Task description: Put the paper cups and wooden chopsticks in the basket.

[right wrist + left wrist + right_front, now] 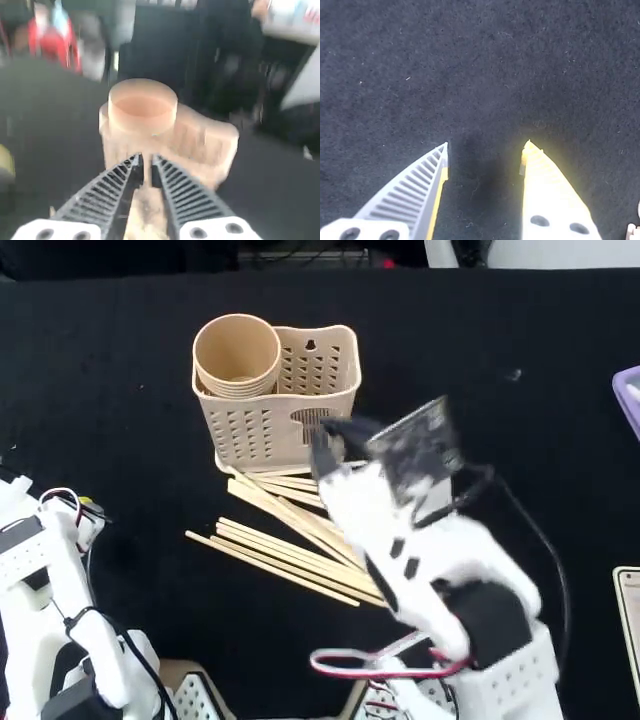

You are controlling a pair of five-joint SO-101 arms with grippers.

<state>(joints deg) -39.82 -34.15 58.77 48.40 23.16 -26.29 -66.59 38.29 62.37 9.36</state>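
**Right end effector (323, 448) nearly closed, holding nothing, at the basket front**

In the right wrist view the right end effector's two black ribbed fingers (125, 172) sit drawn almost together, with only a slit between them and nothing visible in it. It points at the beige perforated plastic basket (322, 380), which stands in the upper centre of the high view. The stack of tan paper cups (237, 352) already sits in the basket's left part.

The pale wooden chopsticks (290, 550) lie loose on the black tabletop (120, 430). They fan from just in front of the basket down towards the lower centre of the frame, and some run under the right arm.

The left end effector (485, 146) is spread open over bare cloth, with its arm at the lower left of the high view, well apart from the sticks.

The cups look done, so the chopsticks are probably the step in hand. To do it well:

- Open the fingers before coming down.
- Set them across the sticks' length, near the middle of a few that lie parallel. Avoid the crossed ones beside the basket.
- Press to the cloth before closing, since thin sticks tend to slide or roll away.
- Lift level, tip the sticks upright, and release them into the free space to the right of the cups.
- Keep clear of the basket wall, which looks light enough to be pushed.
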